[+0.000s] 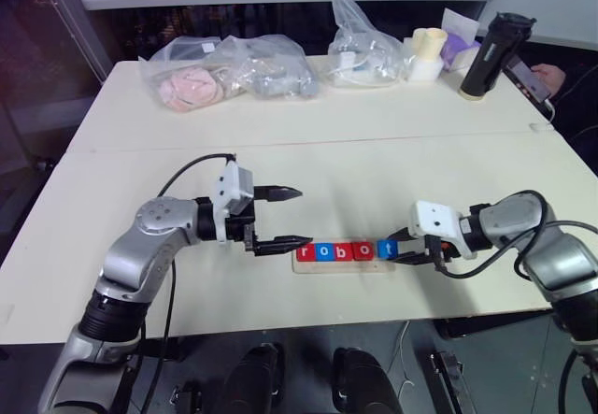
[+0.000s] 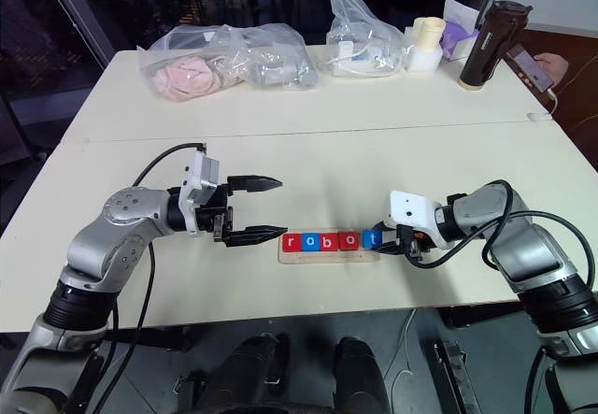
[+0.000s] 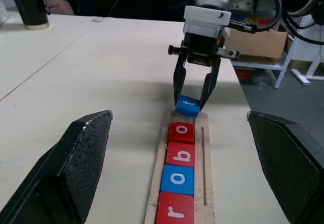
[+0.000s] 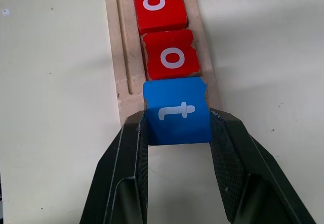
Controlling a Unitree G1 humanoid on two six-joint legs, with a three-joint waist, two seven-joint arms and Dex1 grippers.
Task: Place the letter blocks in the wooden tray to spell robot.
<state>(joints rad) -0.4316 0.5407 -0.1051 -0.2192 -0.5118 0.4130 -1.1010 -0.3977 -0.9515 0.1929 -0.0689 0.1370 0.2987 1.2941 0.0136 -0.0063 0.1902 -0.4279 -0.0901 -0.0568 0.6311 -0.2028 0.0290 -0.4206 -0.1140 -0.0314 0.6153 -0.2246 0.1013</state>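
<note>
Letter blocks (image 1: 341,250), red/blue, white lowercase, spelling robot

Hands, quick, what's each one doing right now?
Left hand: open, holding nothing.
Right hand: closed on the blue t block at the wooden tray's end.

The two head views look forward and down over a pale cream table (image 1: 308,124), from well above. The left wrist view looks level along the long pale wooden tray (image 3: 202,173) from its "r" end. The right wrist view looks steeply down, close on its "t" end. All four share the tray.
</note>
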